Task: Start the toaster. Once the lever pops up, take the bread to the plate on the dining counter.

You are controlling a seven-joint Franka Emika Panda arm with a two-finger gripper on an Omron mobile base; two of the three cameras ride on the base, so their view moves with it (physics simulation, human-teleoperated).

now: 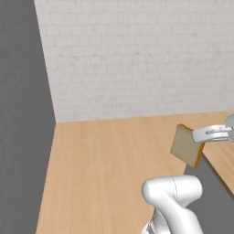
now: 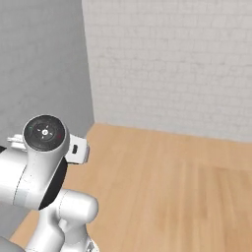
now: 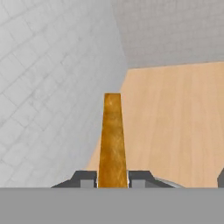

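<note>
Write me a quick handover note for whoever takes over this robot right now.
Gripper: shut on the square tan bread slice with orange-brown crust, held edge-on between the fingers, in the air over the light-wood floor, facing a white brick wall.
Done: bread is out of the toaster and in hand.
Left: get to the dining counter and set the bread on the plate.

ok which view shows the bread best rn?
Left base view: the bread shows its broad tan face and crust edge, held in the air by the end effector. Hand view gives just the orange-brown crust edge-on between the fingertips. In the right base view the arm fills the lower left.
</note>
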